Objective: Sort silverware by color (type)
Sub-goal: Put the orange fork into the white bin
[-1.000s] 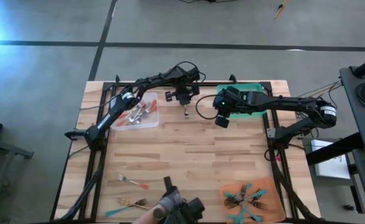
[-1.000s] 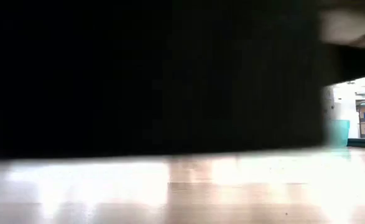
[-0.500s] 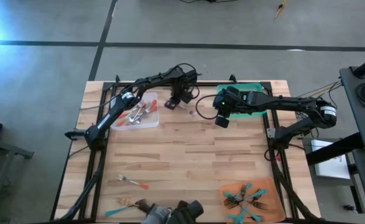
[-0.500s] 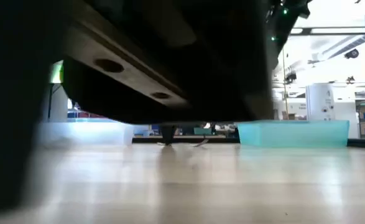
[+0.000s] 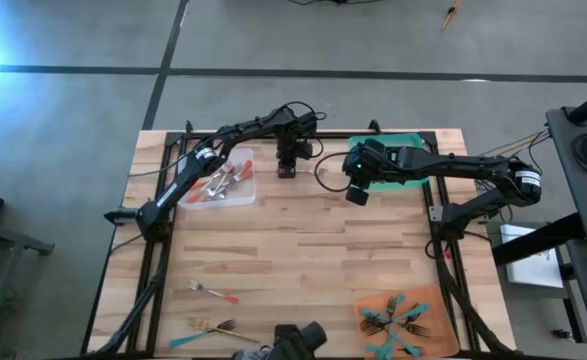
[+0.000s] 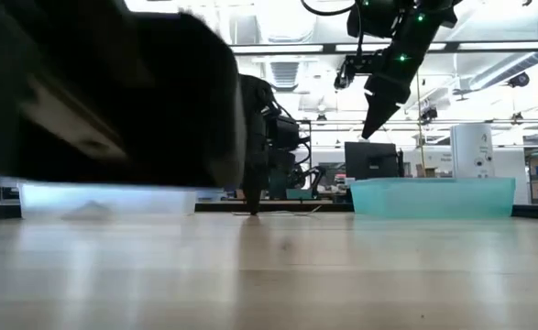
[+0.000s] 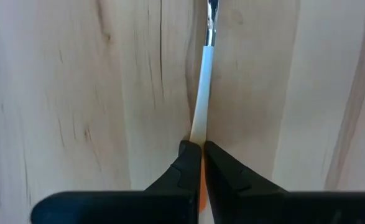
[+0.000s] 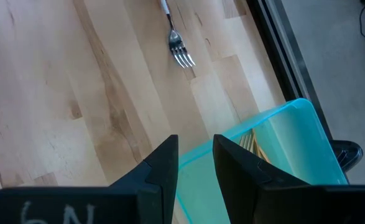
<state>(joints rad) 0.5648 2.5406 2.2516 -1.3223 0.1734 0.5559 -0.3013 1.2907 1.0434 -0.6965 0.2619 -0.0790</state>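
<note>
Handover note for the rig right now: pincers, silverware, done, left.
Left pincer: down at the table between the clear tray and the green tray, shut on a red-handled fork lying on the wood.
Right pincer: open, empty, raised over the green tray's near edge.
Done: red-handled pieces in the clear tray, teal-handled ones in the orange tray.
Left: the gripped fork, plus a red-handled fork and a small cluster at the table's front left.

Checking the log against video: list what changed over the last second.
The left claw turned and shifted a little low over the table, shut on a fork handle. The dark shape at the near edge pulled back. The right claw, trays and other silverware stayed put.
</note>
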